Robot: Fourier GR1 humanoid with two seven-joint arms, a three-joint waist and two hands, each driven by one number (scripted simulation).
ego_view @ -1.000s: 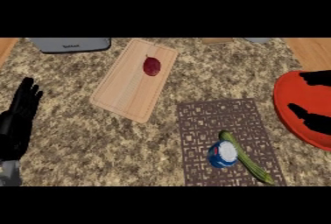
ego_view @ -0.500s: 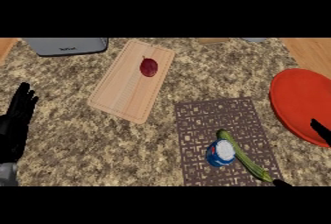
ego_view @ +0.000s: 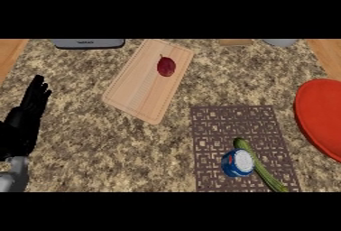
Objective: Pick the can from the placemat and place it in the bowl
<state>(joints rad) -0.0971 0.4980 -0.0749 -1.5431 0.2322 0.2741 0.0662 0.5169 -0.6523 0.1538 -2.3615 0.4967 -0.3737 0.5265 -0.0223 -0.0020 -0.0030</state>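
The little can sits on the brown mat, down near the mat's bottom end. It is blue on the side and white on top. A long green cucumber lies on the mat too, just to the right of the can. The two look like they touch. The cucumber slants down toward the mat's bottom right corner.

The red bowl is off to the right of the mat, on the speckled counter. Part of the bowl runs past the edge of what I can see. A strip of counter lies between the bowl and the mat.

The robot's left hand is way over at the left side, far from the can. It is black, with its fingers straight and pointing up, close together. It holds nothing.

Up and to the left of the mat there is a light wooden board, turned at a slant. A small dark red fruit rests near its top end. Behind the board, at the back of the counter, there is a grey box.
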